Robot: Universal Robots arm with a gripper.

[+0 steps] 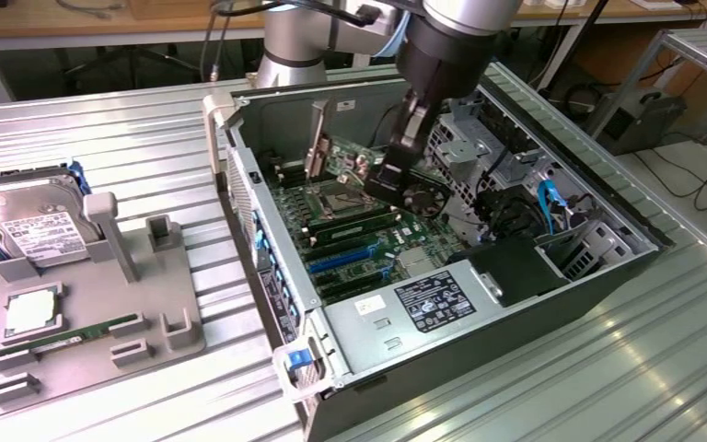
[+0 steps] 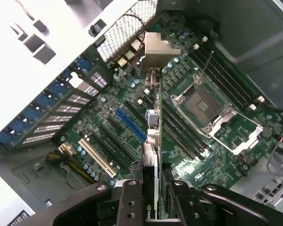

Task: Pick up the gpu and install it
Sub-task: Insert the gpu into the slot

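In the exterior view, the black two-fingered gripper [image 1: 390, 180] on the silver and black robot arm [image 1: 452, 46] reaches down into the open dark metal computer case [image 1: 550, 322], which lies on a ribbed metal table [image 1: 648, 368]. The gripper pinches the gpu [image 1: 343, 164], a thin green circuit-board card with a metal bracket at one end. The card stands on edge above the green motherboard [image 1: 353, 244], with its bracket end toward the case's rear wall. Whether it sits in a slot cannot be told. Well apart, on the exterior view's left, a grey plastic holder tray [image 1: 84, 318] carries a silver boxy hard drive with a white label [image 1: 34, 230] and a narrow green memory stick [image 1: 65, 334].

In the wrist view, the gpu [image 2: 152, 141] is seen edge-on, running away from the gripper [image 2: 153, 190] toward its silver bracket. The black fingers [image 2: 131, 202] press against both faces of the card. It hangs over the motherboard [image 2: 226, 141], between the long blue expansion slot [image 2: 129, 125] and the open silver processor socket [image 2: 210, 113].
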